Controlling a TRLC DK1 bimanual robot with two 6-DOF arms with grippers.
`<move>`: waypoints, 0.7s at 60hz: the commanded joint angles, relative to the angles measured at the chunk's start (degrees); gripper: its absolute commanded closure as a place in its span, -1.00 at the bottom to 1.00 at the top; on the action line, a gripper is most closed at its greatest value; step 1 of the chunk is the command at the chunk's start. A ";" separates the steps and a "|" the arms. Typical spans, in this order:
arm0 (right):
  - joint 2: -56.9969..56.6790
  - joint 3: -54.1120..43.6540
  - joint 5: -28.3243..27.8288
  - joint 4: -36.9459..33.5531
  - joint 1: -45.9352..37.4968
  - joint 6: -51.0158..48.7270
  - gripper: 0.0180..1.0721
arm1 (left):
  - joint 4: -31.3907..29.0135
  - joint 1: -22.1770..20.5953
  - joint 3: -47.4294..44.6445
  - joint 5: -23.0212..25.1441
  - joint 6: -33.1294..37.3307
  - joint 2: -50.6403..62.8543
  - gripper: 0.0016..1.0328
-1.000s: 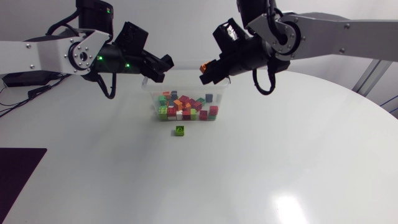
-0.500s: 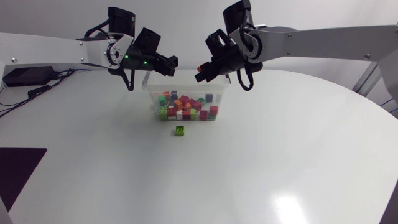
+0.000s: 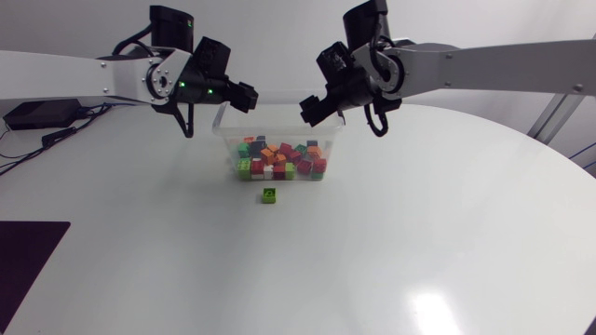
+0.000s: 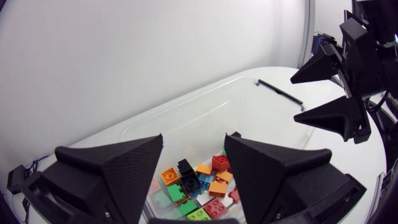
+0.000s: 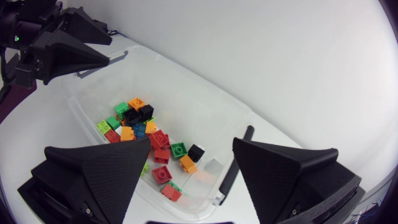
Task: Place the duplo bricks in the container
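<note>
While red, orange, green and black duplo bricks lie heaped in the clear container, one green brick sits on the table just beside it; left gripper and right gripper hang above its rim, both spread, empty.

Left gripper and right gripper flank container top, gap between. Green brick in front, open overhead.

From high above, my head camera looks down on the whole table, while my two wrist cameras hang close over the container by its far edge, seen in all three views, peering in from opposite ends, the left one catching my right gripper, the right one my left gripper.
</note>
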 commanded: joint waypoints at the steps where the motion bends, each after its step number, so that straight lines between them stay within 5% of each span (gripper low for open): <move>1: -5.28 -5.32 2.21 2.71 0.58 -1.48 -0.90 | 1.10 -0.60 -4.49 -0.39 -2.60 -5.53 -0.74; 18: -19.08 -21.58 13.29 12.99 0.58 -5.00 -0.90 | 3.21 -0.68 -16.97 -1.71 -1.81 -16.17 -0.90; 42: -37.36 -38.81 13.11 17.56 -6.10 -6.14 -0.90 | 1.72 -0.16 -29.45 -1.97 -2.16 -24.61 -0.90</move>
